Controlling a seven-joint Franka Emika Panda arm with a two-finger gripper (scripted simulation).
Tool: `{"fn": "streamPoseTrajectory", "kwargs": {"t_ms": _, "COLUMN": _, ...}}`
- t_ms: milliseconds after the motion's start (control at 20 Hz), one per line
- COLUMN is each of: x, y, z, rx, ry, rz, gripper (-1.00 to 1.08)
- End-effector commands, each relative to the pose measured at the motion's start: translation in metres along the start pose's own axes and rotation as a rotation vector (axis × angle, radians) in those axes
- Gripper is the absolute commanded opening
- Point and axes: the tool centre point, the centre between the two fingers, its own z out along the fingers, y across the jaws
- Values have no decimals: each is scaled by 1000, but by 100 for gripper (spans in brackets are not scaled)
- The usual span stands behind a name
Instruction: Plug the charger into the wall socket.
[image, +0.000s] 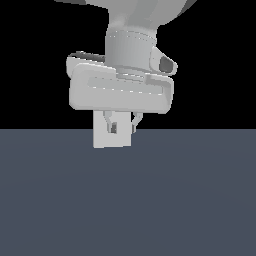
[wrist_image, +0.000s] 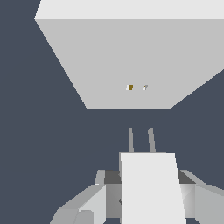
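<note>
My gripper (image: 123, 127) is shut on the charger (wrist_image: 148, 188), a small white block held between the two fingers (wrist_image: 94, 203). Its two thin prongs (wrist_image: 141, 140) point toward the wall socket (wrist_image: 122, 61), a flat white plate standing upright a short gap ahead. The plate's two tiny holes (wrist_image: 137, 87) lie roughly in line with the prongs, slightly offset. In the exterior view the wall socket (image: 102, 141) stands on the floor directly behind my fingers, and the charger blends into it there.
A dark blue-grey floor (image: 175, 200) stretches all around the plate. The arm's white hand body (image: 120, 92) fills the upper middle of the exterior view and hides the plate's top.
</note>
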Motion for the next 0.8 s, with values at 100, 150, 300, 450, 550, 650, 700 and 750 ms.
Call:
{"fn": "streamPoseTrajectory", "kwargs": {"t_ms": 100, "x": 1, "y": 0, "z": 0, "rx": 0, "ry": 0, "rz": 0, "gripper": -100}}
{"fn": "streamPoseTrajectory", "kwargs": {"t_ms": 150, "x": 2, "y": 0, "z": 1, "rx": 0, "ry": 0, "rz": 0, "gripper": -100}}
{"fn": "streamPoseTrajectory", "kwargs": {"t_ms": 300, "x": 7, "y": 0, "z": 3, "rx": 0, "ry": -1, "rz": 0, "gripper": -100}}
{"fn": "streamPoseTrajectory", "kwargs": {"t_ms": 450, "x": 15, "y": 0, "z": 6, "rx": 0, "ry": -1, "rz": 0, "gripper": -100}}
{"fn": "streamPoseTrajectory", "kwargs": {"t_ms": 550, "x": 23, "y": 0, "z": 8, "rx": 0, "ry": -1, "rz": 0, "gripper": -100}}
{"fn": "streamPoseTrajectory", "kwargs": {"t_ms": 650, "x": 31, "y": 0, "z": 11, "rx": 0, "ry": -1, "rz": 0, "gripper": -100}}
{"fn": "streamPoseTrajectory", "kwargs": {"t_ms": 700, "x": 34, "y": 0, "z": 12, "rx": 0, "ry": -1, "rz": 0, "gripper": -100}}
{"fn": "streamPoseTrajectory", "kwargs": {"t_ms": 750, "x": 37, "y": 0, "z": 13, "rx": 0, "ry": -1, "rz": 0, "gripper": -100}}
